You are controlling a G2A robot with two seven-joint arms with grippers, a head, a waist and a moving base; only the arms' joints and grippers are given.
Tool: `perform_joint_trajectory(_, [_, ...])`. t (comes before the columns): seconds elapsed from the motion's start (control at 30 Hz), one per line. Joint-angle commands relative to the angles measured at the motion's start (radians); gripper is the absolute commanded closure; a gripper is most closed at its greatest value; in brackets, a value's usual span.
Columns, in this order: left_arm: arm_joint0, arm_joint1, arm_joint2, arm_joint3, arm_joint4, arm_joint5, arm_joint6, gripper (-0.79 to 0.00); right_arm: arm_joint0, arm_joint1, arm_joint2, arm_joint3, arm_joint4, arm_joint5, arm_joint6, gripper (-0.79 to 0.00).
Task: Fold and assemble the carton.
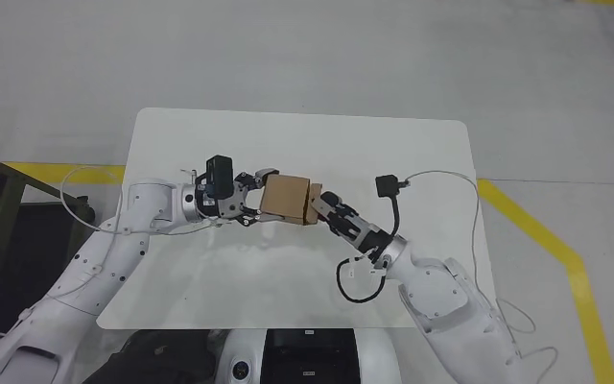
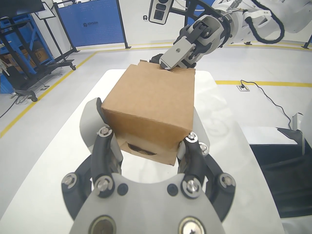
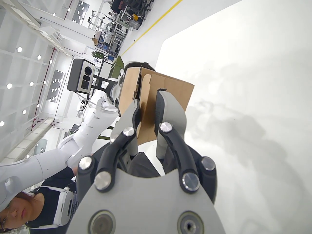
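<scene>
A brown carton [image 1: 286, 198] is held above the middle of the white table [image 1: 288, 144], folded into a box shape. My left gripper [image 1: 261, 199] holds its left end. In the left wrist view the fingers [image 2: 102, 115] clasp both side walls of the carton [image 2: 151, 98], with a loose flap showing underneath. My right gripper [image 1: 317, 204] is at the opposite end. Its fingers [image 3: 168, 108] stand a narrow gap apart, tips against the end flap of the carton [image 3: 170, 91]. From the left wrist view one tip of the right gripper [image 2: 164, 65] touches the top far edge.
Bare table top [image 2: 219, 113] shows before and behind the carton, widest toward the near edge. A dark stand [image 1: 19, 221] is beside the table's left edge. Yellow floor lines [image 1: 537, 226] run past the right side.
</scene>
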State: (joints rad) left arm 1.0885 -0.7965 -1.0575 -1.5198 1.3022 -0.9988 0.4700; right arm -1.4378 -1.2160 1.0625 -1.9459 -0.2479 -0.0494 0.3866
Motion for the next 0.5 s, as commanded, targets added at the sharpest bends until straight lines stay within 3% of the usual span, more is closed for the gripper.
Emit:
perform_joint_trajectory(0.0, [0.001, -0.002, -0.002, 0.000, 0.003, -0.002, -0.001, 0.000, 0.001, -0.001, -0.007, -0.003, -0.004, 0.000, -0.002, -0.105])
perform_joint_trajectory(0.33, [-0.001, -0.011, -0.005, -0.003, 0.005, -0.006, -0.014, 0.000, 0.025, -0.011, -0.050, -0.012, -0.026, 0.012, -0.021, -0.108])
perform_joint_trajectory(0.47, [0.000, -0.013, -0.011, 0.004, 0.003, -0.008, -0.016, 0.000, 0.006, -0.010, -0.042, -0.023, -0.026, -0.002, -0.040, -0.154])
